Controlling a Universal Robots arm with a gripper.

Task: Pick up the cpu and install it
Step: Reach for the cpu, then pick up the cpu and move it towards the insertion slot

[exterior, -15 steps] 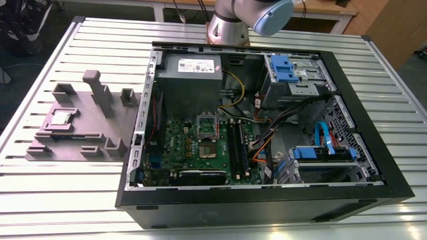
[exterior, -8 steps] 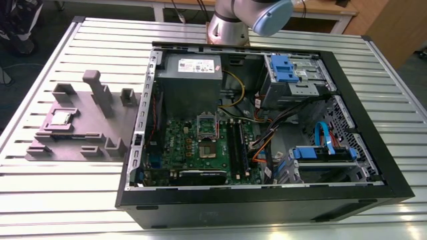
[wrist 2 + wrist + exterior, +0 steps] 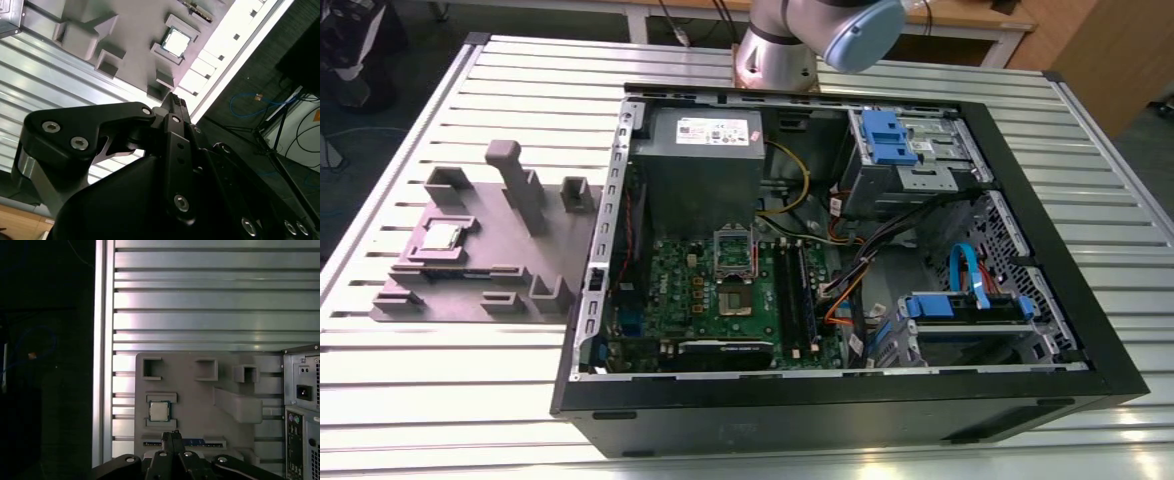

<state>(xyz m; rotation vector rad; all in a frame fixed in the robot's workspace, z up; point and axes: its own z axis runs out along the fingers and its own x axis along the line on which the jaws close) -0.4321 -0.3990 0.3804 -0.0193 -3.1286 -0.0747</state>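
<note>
I see my gripper (image 3: pixel 173 435) empty, its fingers (image 3: pixel 169 441) pinched together. The cpu (image 3: pixel 159 411) lies flat in a framed recess along the grey fixture's (image 3: pixel 200 390) edge nearest the table's (image 3: pixel 200 305) rim, just ahead of the tool, untouched.

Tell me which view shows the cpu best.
The second wrist view: the cpu sits largest, unobstructed, in the grey fixture. The first wrist view shows the cpu smaller; the exterior view shows the cpu smallest.

My arm (image 3: pixel 817 40) stands at the top middle of the exterior view, its blue-capped joint bent. In both wrist views my gripper (image 3: pixel 172 436) (image 3: pixel 174 101) has its black fingers pressed together, tips meeting.
</note>
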